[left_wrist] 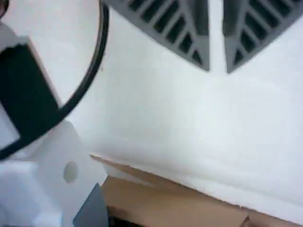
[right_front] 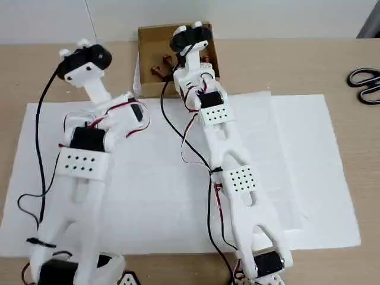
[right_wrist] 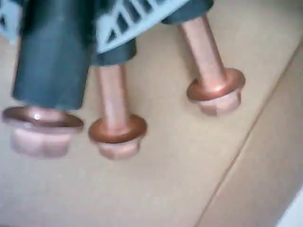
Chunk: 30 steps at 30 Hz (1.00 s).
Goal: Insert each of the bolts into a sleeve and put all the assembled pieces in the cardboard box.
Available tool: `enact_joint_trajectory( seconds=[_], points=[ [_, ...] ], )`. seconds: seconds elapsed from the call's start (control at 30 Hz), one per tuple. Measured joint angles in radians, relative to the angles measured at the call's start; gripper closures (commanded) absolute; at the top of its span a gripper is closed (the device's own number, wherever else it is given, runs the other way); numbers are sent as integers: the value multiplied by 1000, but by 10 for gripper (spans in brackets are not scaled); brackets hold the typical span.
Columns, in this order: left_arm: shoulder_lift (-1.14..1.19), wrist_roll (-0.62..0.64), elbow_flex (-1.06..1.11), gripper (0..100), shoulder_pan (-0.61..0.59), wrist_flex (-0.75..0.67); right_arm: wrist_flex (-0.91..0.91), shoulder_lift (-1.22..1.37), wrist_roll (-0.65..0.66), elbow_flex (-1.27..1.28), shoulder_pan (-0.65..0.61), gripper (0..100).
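Your right pincer [right_wrist: 57, 42] hangs inside the cardboard box [right_front: 148, 35], which sits at the far edge of the table [right_front: 309, 65], about midway along it. The pincer is clamped on a dark sleeve [right_wrist: 52, 66] with a copper bolt [right_wrist: 42, 127] poking out of its end. Just beside it, two more sleeved bolts [right_wrist: 116, 127] lie side by side on the box floor. Your left pincer [left_wrist: 217, 66] is narrowed to a slit and holds nothing. It sits above the white paper sheet [left_wrist: 189, 132], close to the box. Scissors [right_front: 365, 83] lie by the table's right edge.
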Motion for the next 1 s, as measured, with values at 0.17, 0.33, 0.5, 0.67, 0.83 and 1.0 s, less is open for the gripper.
enact_joint_trajectory(
  seconds=[0.17, 0.33, 0.5, 0.67, 0.83, 1.0],
  points=[
    [-60, 0, 48, 993, 0, 0, 32, 0, 57, -2, 0, 794],
    [-81, 0, 60, 993, 0, 0, 106, -3, 60, -26, 0, 735],
    [-81, 0, 60, 993, 0, 0, 117, -2, 63, -49, 11, 734],
    [-81, 0, 60, 993, 0, 0, 126, -3, 63, -137, 37, 734],
    [-81, 0, 60, 993, 0, 0, 227, -20, 63, -186, 69, 734],
    [-81, 0, 35, 993, 0, 0, 407, -135, 6, -187, 87, 734]
  ],
)
